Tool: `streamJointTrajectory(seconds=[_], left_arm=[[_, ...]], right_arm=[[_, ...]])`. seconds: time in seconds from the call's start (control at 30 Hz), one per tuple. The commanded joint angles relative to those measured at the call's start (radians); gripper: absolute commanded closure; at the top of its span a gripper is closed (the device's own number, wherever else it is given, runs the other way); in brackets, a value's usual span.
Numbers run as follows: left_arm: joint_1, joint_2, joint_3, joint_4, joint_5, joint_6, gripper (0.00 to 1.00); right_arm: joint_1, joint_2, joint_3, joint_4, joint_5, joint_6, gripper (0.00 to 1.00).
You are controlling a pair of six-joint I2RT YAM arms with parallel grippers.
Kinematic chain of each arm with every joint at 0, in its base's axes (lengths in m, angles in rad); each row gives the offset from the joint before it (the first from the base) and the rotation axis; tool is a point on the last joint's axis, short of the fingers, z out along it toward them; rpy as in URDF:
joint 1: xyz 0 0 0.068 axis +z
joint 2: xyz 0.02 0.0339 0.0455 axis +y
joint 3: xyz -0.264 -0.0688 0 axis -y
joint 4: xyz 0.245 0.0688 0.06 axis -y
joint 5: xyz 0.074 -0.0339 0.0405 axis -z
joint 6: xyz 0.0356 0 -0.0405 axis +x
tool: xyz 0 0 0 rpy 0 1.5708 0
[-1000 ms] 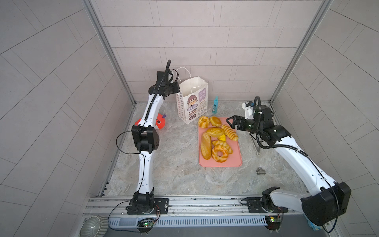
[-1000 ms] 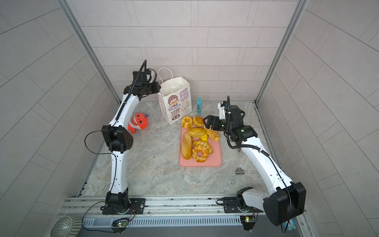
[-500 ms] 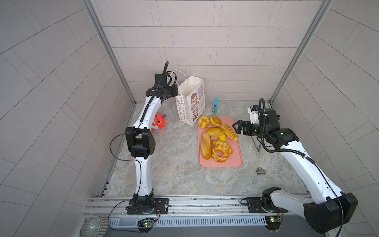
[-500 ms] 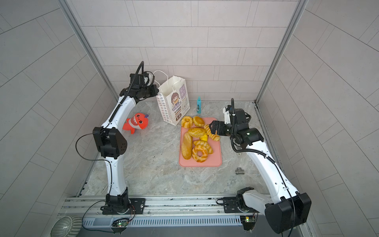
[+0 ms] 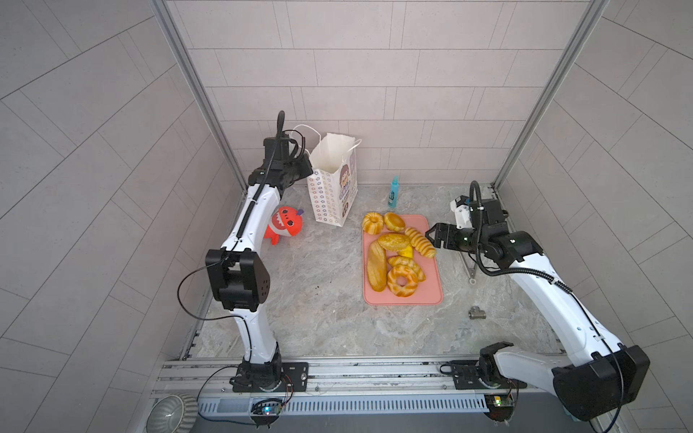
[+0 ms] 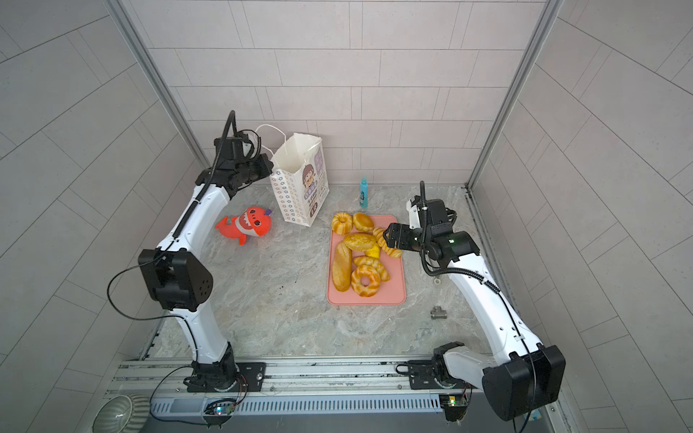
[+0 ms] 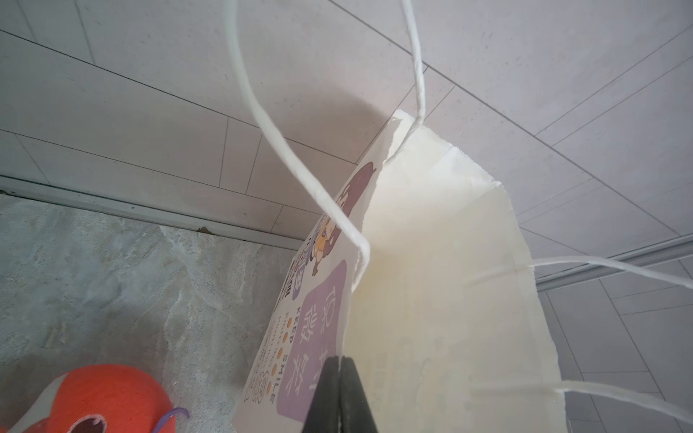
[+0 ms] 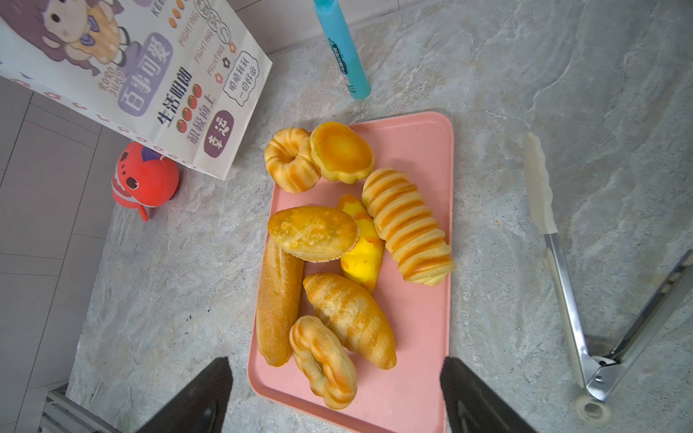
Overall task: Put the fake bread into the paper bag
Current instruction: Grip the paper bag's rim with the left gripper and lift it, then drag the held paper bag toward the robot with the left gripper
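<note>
The paper bag stands at the back with its mouth open. My left gripper is shut on the bag's left rim. Several fake breads lie on the pink tray: a fluted ring, round bun, striped roll, oval bun, long loaf and braided ring. My right gripper hangs open and empty over the tray's right edge, beside the striped roll.
A red-orange shark toy lies left of the bag, behind my left arm. A blue bottle stands behind the tray. Metal tongs lie right of the tray, and a small metal fitting sits nearer the front.
My left gripper has drawn the bag's rim leftward, turning the bag and widening its mouth. My right gripper has shifted slightly right and forward, its jaws a little narrower.
</note>
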Motion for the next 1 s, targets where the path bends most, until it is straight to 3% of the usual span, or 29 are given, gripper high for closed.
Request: streamJointTrajectory(seconds=[0.0, 0.43, 0.97], left_arm=[[0.017, -0.073, -0.037, 0.046, 0.001, -0.038, 1.00], [0.025, -0.292, -0.250, -0.008, -0.028, -0.074, 1.00], [0.034, -0.586, -0.481, -0.159, -0.064, -0.113, 1.00]], right_arm=[[0.004, -0.030, -0.009, 0.001, -0.018, 0.017, 0.13], [0.075, -0.045, -0.010, 0.052, 0.017, 0.019, 0.24], [0.164, -0.031, -0.017, 0.165, 0.037, 0.055, 0.24]])
